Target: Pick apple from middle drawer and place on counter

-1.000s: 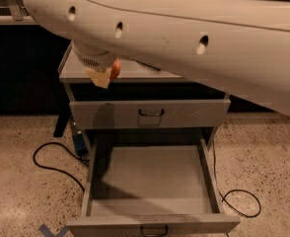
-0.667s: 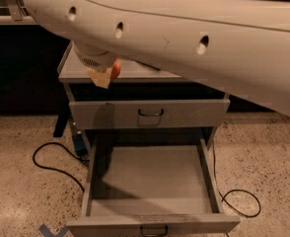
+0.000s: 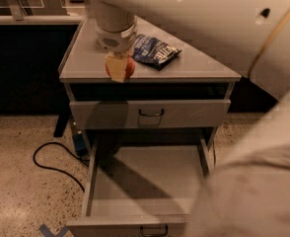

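Note:
The small red apple (image 3: 129, 67) sits between the pale fingers (image 3: 116, 68) of my gripper (image 3: 119, 67), which is shut on it. It is at the front edge of the grey counter (image 3: 199, 69), left of centre; I cannot tell whether it touches the top. Below, the middle drawer (image 3: 150, 181) is pulled out wide, its flat floor bare and partly in the arm's shadow. My white arm crosses the top and right of the view and hides the drawer's right front corner.
A dark blue snack bag (image 3: 155, 51) lies on the counter just right of the gripper. The top drawer (image 3: 151, 113) is closed. A black cable (image 3: 51, 157) loops on the speckled floor at left. A pale ledge (image 3: 26, 19) with glass panels runs behind.
The arm has swung up and right, uncovering the counter and the snack bag. The gripper with the apple has shifted slightly right, over the counter's front edge.

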Controlling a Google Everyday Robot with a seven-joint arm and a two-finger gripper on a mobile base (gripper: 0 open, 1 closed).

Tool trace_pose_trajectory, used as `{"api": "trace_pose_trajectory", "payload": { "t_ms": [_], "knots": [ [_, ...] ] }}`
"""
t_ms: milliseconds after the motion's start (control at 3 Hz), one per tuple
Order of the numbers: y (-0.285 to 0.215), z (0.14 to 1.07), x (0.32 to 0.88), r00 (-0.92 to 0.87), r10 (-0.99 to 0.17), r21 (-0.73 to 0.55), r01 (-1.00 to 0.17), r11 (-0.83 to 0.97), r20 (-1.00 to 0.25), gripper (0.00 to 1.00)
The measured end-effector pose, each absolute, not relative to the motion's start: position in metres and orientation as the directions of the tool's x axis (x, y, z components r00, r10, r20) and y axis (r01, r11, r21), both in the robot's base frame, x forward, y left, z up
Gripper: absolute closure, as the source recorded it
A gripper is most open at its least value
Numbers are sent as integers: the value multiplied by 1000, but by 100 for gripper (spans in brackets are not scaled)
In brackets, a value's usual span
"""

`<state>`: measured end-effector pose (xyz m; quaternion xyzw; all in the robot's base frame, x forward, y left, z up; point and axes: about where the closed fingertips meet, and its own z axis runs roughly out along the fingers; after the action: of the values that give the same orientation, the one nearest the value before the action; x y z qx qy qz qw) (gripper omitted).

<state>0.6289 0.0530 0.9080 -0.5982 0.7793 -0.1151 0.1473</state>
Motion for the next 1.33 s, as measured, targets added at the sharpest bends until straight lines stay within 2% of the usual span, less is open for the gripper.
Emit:
{"api": "trace_pose_trajectory", "payload": {
  "t_ms": [333, 667, 1333],
  "knots": [
    [17, 887, 641, -264, -964, -167, -952, 257, 21, 100],
    [5, 881, 647, -235, -968, -71, -971, 229, 89, 100],
    [-17, 917, 689, -276, -961, -206, -942, 265, 26, 100]
  ]
}}
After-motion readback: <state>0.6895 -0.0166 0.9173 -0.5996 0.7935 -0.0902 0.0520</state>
